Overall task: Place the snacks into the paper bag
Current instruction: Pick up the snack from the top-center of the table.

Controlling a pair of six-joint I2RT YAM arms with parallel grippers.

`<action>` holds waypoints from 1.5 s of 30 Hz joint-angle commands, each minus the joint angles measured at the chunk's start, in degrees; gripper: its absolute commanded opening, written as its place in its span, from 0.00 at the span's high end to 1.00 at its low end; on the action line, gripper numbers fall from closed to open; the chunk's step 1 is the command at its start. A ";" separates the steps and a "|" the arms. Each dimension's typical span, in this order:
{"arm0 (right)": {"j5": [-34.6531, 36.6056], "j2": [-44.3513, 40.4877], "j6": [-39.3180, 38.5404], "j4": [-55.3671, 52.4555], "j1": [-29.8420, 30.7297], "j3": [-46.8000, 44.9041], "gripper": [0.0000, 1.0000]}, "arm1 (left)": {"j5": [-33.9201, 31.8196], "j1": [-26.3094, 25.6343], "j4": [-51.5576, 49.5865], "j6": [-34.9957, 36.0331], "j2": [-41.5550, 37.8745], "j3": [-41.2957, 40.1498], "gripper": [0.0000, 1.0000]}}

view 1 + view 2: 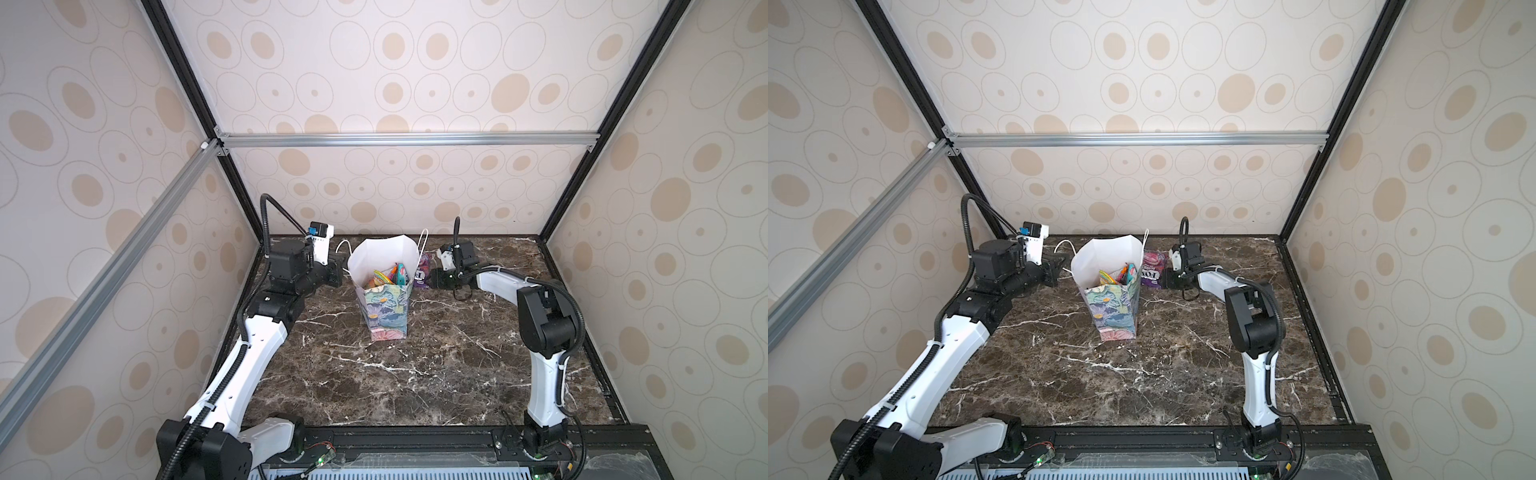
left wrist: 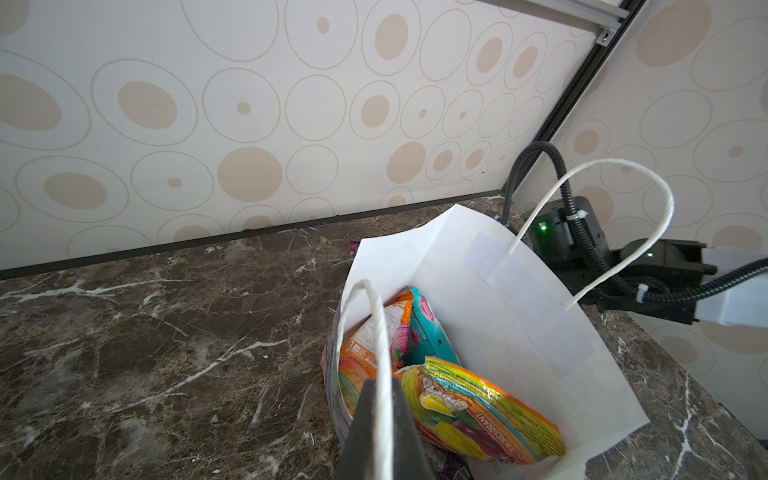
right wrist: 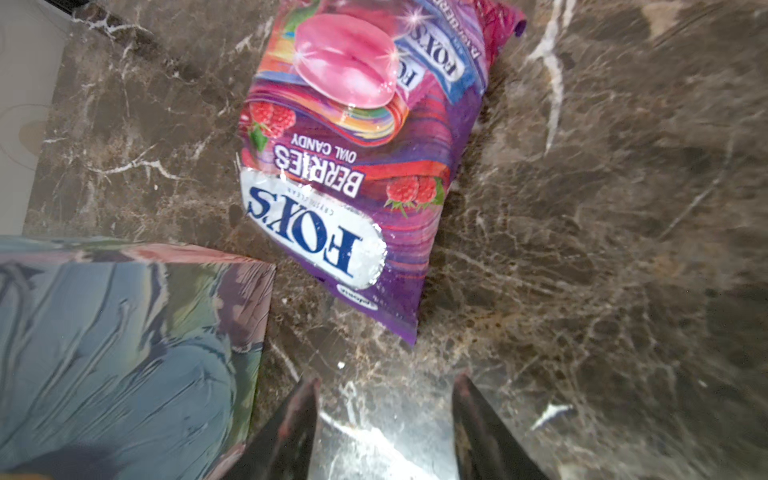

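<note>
Right gripper [image 3: 386, 379]: my jaws apart, empty. Purple pouch [image 3: 345, 166] lies just ahead, beside bag [image 3: 124, 332], lengthwise away from me. My left gripper [image 2: 376, 388] pinches bag's handle [image 2: 365, 316].

The purple pouch [image 3: 353, 166] read "FOX'S", "CRYSTAL CLEAR", "BERRIES" and "OVAL CANDY". The yellow-red pouch [image 2: 490, 411] inside the paper bag [image 2: 457, 307] bore a partly legible word ending in "CURRANT".

Upright floral paper bag [image 1: 386, 309], colourful pouches [image 2: 478, 399] inside; purple FOX'S Berries pouch [image 3: 353, 166] flat beside it
</note>
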 commanded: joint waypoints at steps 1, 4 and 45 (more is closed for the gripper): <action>-1.51 2.36 1.00 0.82 -0.36 2.95 0.46 | 0.49 -0.16 -0.24 0.55 -0.32 -0.12 0.95; -1.37 5.19 1.79 0.35 -0.36 5.26 0.46 | 0.58 -0.16 -0.31 0.55 -0.23 -0.03 0.95; -1.83 -4.38 6.89 9.40 -0.71 -0.24 1.00 | 0.40 -0.20 -0.52 0.64 -0.40 0.05 0.95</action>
